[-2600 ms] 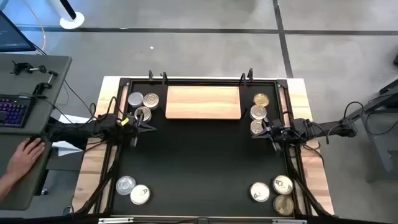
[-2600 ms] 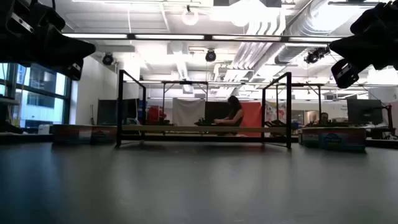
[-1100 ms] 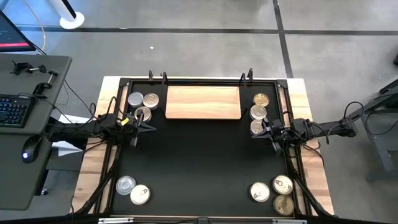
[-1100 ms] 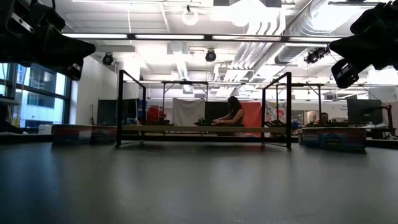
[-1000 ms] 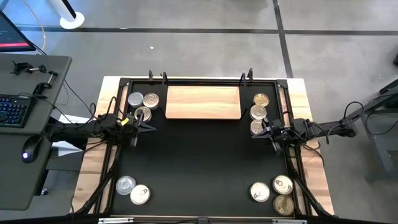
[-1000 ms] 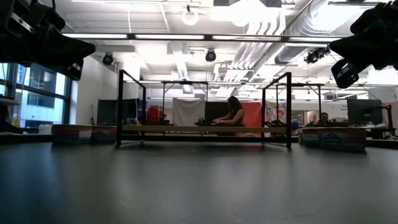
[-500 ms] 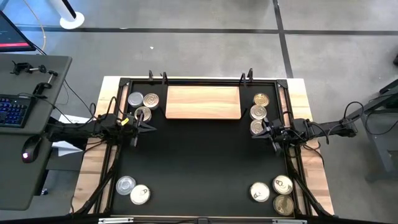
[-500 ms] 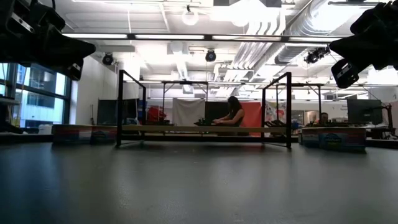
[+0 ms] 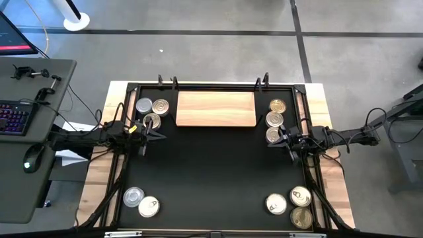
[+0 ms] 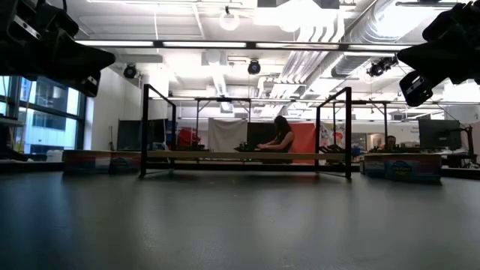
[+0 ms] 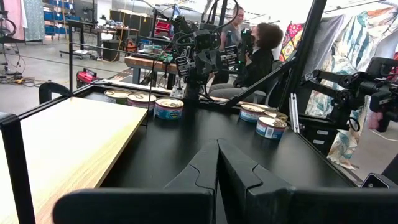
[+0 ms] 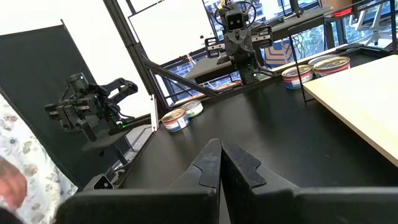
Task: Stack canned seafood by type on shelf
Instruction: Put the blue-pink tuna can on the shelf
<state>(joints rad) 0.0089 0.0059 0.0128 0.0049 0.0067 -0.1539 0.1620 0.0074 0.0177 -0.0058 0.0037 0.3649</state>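
The light-wood shelf (image 9: 215, 109) is held above the black mat by a black frame at the table's far edge, with nothing on it. Canned seafood stands in four groups on the mat: three tins far left (image 9: 152, 111), three far right (image 9: 274, 120), two near left (image 9: 141, 201) and three near right (image 9: 293, 206). My left gripper (image 9: 160, 135) hovers level by the far-left tins, shut and empty (image 11: 217, 149). My right gripper (image 9: 276, 140) hovers level by the far-right tins, likewise shut and empty (image 12: 221, 149).
A black frame (image 9: 129, 89) borders the mat, with the shelf's upright end frames at its far edge. A desk with a keyboard (image 9: 14, 118) and mouse stands left of the table. The mat's middle (image 9: 211, 172) holds nothing. People sit in the room beyond (image 10: 282, 139).
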